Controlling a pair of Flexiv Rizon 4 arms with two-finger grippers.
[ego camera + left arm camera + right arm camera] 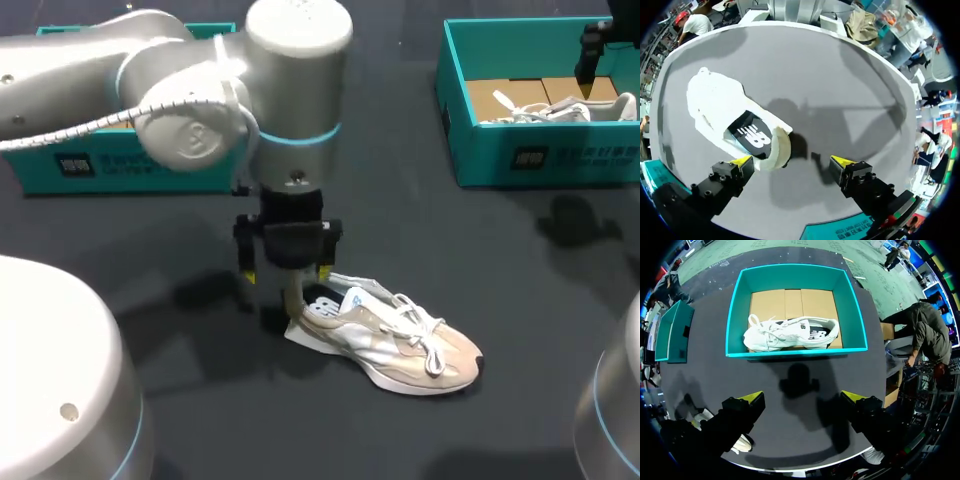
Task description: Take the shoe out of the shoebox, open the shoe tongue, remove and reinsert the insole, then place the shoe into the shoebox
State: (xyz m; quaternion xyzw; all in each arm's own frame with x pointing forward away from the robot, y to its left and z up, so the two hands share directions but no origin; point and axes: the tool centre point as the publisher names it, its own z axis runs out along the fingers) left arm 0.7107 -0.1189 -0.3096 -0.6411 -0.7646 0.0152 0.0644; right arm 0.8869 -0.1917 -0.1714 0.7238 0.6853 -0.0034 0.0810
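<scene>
Shoe [385, 340] on dark grey table [450, 250]

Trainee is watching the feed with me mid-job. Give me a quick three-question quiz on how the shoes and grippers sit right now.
1. True or false: the beige shoe lies inside the shoebox.
2. Multiple choice: the left gripper is A) shut on the beige shoe's heel, B) open with the heel beside one finger, C) out of view.
3. Short answer: which gripper is nearer the white shoe?
Key: 1 false, it lies on the table; 2 B; 3 the right gripper.
</scene>
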